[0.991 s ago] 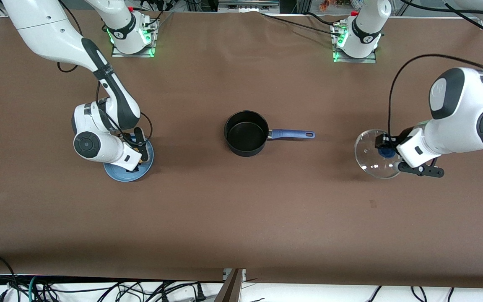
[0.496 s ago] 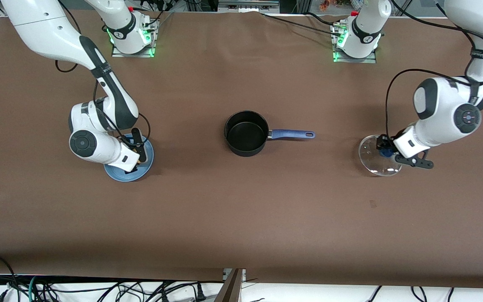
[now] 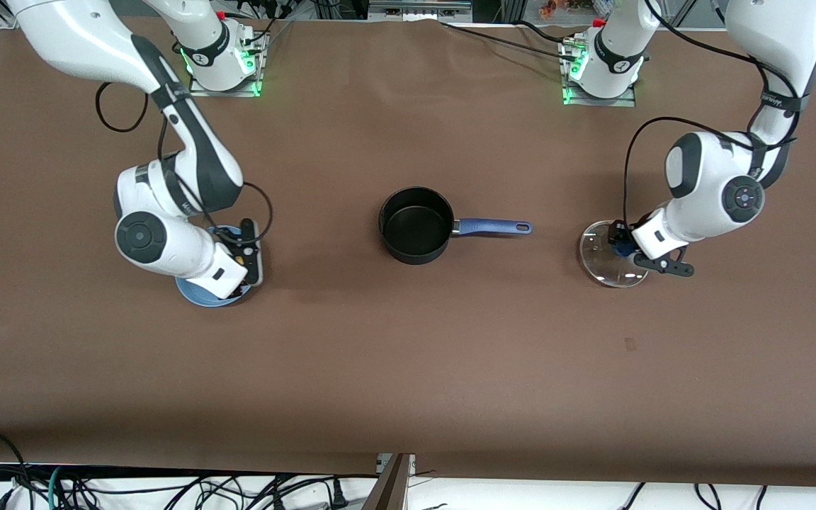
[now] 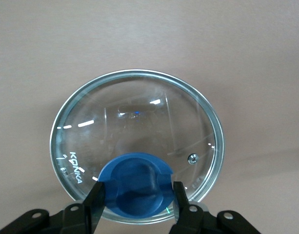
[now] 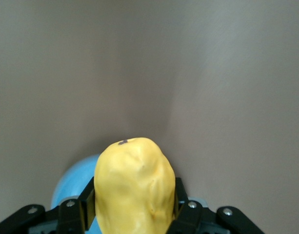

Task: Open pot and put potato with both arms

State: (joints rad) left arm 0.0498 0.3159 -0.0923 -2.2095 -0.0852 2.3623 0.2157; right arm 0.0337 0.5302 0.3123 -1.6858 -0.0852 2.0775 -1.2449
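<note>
Black and lidless, the pot (image 3: 415,225) sits mid-table, its blue handle (image 3: 493,227) pointing to 3 o'clock in the front view. At 9 o'clock from the pot, toward the right arm's end of the table, the right gripper (image 5: 134,207) is clamped on the yellow potato (image 5: 134,190) over a light-blue plate (image 3: 199,295). At 3 o'clock from the pot, just past the handle's tip, the left gripper (image 4: 135,201) pinches the blue knob (image 4: 135,190) of the glass lid (image 4: 139,131), low over the brown table (image 3: 408,368); whether the lid touches the table cannot be told.
</note>
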